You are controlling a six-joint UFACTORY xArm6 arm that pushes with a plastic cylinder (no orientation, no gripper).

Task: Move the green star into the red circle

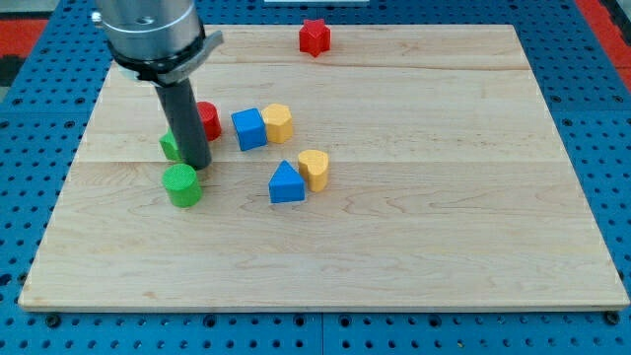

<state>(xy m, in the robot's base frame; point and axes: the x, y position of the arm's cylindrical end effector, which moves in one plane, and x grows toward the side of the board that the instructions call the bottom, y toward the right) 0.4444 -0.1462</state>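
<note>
Green cylinder (181, 184) nearest; my tip (196, 163) touching green star (172, 147); red circle (207, 120) behind.

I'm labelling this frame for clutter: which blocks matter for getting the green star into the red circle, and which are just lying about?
Job:
green star block, mostly hidden behind rod
red round block
my tip

Lying about:
green round block
blue cube
blue triangular block
two yellow blocks
red star block
</note>
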